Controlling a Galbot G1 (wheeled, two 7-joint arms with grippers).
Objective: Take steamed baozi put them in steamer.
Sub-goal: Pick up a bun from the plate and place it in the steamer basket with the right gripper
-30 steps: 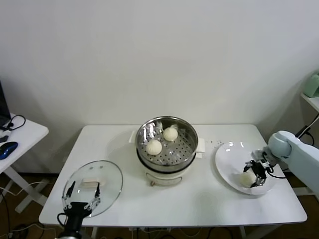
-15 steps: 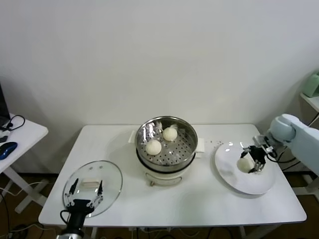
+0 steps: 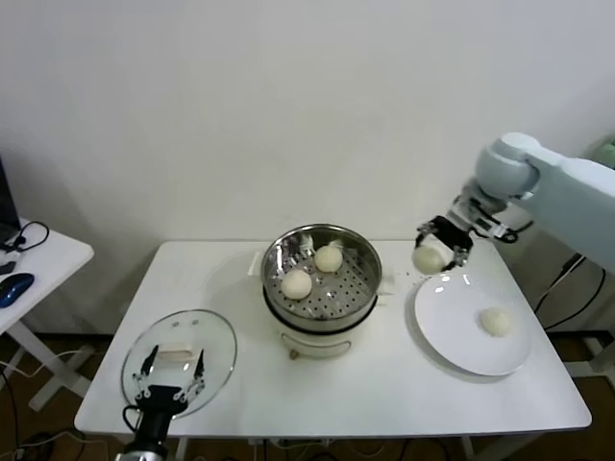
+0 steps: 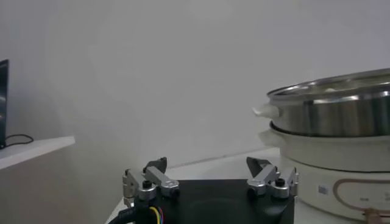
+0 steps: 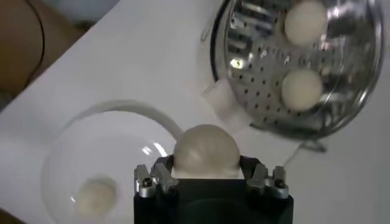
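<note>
My right gripper (image 3: 434, 252) is shut on a cream-white baozi (image 3: 429, 257), holding it in the air over the plate's far left edge, right of the steamer (image 3: 370, 288). In the right wrist view the held baozi (image 5: 206, 151) fills the space between the fingers (image 5: 159, 176). Two baozi (image 3: 297, 283) (image 3: 329, 257) lie on the steamer's perforated tray (image 5: 256, 67). One more baozi (image 3: 496, 322) rests on the white plate (image 3: 452, 327). My left gripper (image 3: 171, 375) hangs open and empty at the table's front left.
A round glass lid (image 3: 207, 341) lies flat at the front left, under my left gripper (image 4: 210, 173). The steamer (image 4: 341, 122) stands mid-table on its cream base. A side table with a blue mouse (image 3: 14, 288) stands to the far left.
My right gripper has risen off the plate with the baozi and moved up and left toward the steamer. The left arm has barely shifted.
</note>
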